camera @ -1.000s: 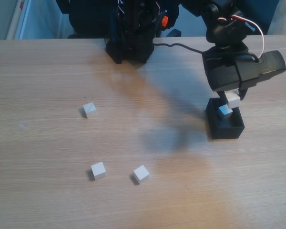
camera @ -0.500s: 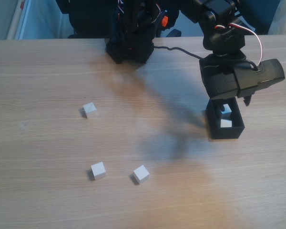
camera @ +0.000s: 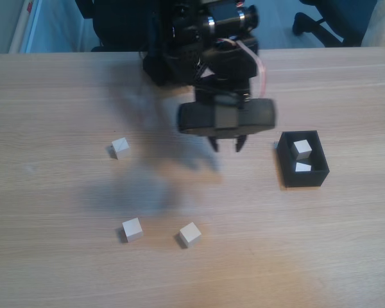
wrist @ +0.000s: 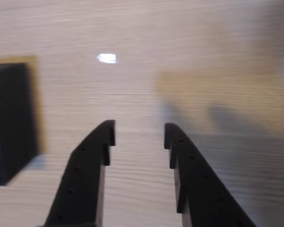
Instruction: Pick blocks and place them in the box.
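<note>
The black box [camera: 286,168] sits on the right of the table in the fixed view with two pale blocks [camera: 301,149] inside it. Three more pale blocks lie loose on the left: one [camera: 120,147] farther back, two [camera: 132,229] [camera: 190,233] nearer the front. My gripper [camera: 226,144] hangs blurred above the table's middle, left of the box, open and empty. In the wrist view its two black fingers [wrist: 87,165] stand apart over bare wood, gripper [wrist: 138,131], and the box [wrist: 12,118] is at the left edge.
The arm's black base [camera: 173,61] stands at the back middle of the wooden table [camera: 256,256]. The arm's shadow falls across the table's left middle. A chair base shows beyond the far edge at the upper right.
A block held over the box a second ago now lies in the box. My gripper has since swung left, away from the box, to above the table's middle.
</note>
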You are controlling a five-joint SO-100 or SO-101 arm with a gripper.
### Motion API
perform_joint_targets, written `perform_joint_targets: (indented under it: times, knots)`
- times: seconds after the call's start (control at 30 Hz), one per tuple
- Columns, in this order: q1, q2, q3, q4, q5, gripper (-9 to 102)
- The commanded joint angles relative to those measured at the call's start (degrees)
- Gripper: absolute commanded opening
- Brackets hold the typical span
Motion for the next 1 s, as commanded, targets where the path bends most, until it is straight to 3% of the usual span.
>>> perform_joint_targets:
  times: [0.0, 0.5, 0.67, 0.97]
  knots:
    - [4.2, 3.6, 2.3, -0.2, -5.6, 14]
    - [14.3, -0.9, 5.4, -15.6, -26.6, 19]
    - [15.3, -7.6, 1.9, -21.5, -29.2, 19]
    - [14.2, -19.0, -7.8, -25.0, -30.8, 19]
